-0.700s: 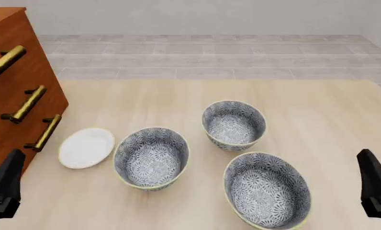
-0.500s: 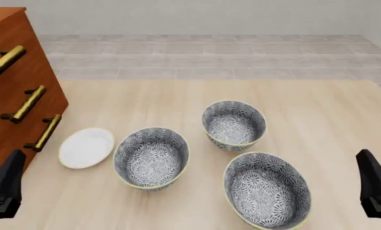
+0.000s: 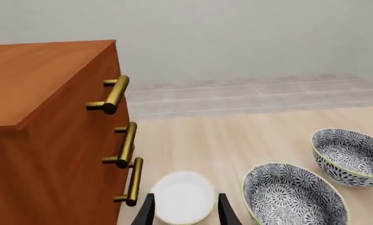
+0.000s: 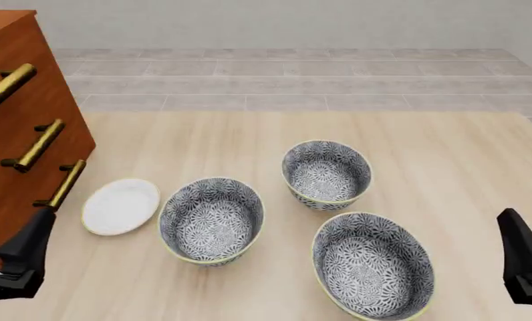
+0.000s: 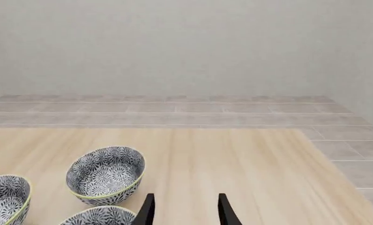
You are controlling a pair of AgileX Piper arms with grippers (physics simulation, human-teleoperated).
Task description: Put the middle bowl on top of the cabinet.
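Middle bowl point(image 4: 327, 174): I see it upright on the table point(image 4: 444, 160), mouth facing up, just right of centre in the front view. It is round, so I can name no long axis.
Other patterned bowls: one point(image 4: 212, 219) sits lower left of the middle bowl, another point(image 4: 372, 265) lower right; none of them touch.
White dish point(image 4: 119, 205): left of the lower-left bowl, near the cabinet's base.
Cabinet point(image 4: 17, 127): fills the left edge of the front view, brass handles point(image 4: 39, 144) facing the bowls.
Left gripper point(image 3: 185, 213): fingers spread wide, empty, the white dish showing between them in my wrist view.
Right gripper point(image 5: 185, 211): fingers spread, empty, at the lower right corner of the front view.
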